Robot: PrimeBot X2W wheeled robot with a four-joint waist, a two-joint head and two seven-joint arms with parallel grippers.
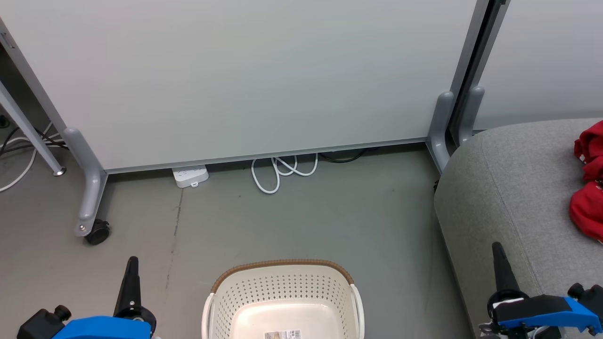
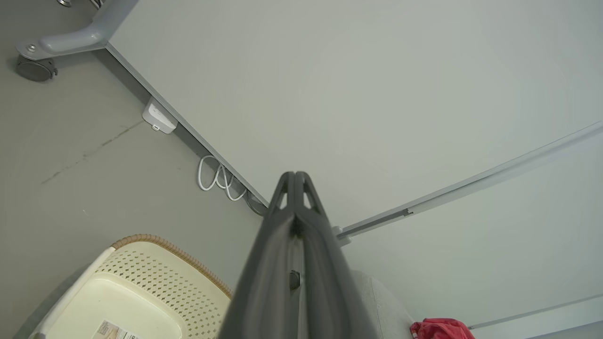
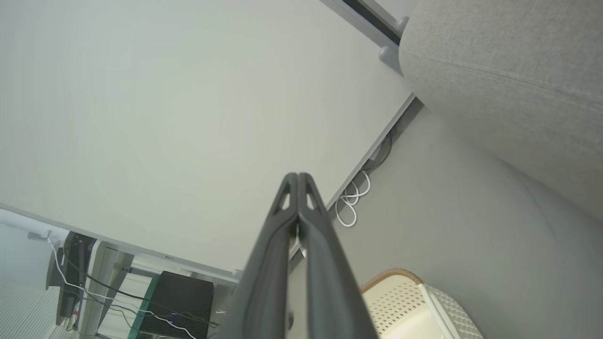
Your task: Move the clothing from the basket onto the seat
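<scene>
Down low in the head view sits the basket (image 1: 282, 285), an oval of cream-white plastic, its walls punched with small holes, a brown woven-look band along the rim, and a barcode sticker (image 1: 282, 334) on the smooth floor inside. Over on the right, the seat (image 1: 509, 188) bulges in, light grey textured upholstery with a rounded corner and a seam running down it. And there's the clothing (image 1: 589, 188), soft bright red fabric bunched in crumpled folds on top of the seat at the picture's right edge. Matte grey floor (image 1: 330, 221), a looped white cable (image 1: 278, 175) and a white power strip (image 1: 190, 175) lie under a pale flat partition panel (image 1: 259, 70). Now the arms: the left gripper (image 1: 133, 260) rises from the lower left beside the basket, dark fingers pointing up at the panel. The left wrist view shows its fingers pressed tip to tip, holding nothing. The right gripper (image 1: 497, 246) stands at the lower right against the seat's near side, blue wrist housing below it. It too is pinched closed on nothing in the right wrist view. The red fabric lies beyond and to the right of the right gripper, apart from it, and well apart from the left gripper across the basket.
</scene>
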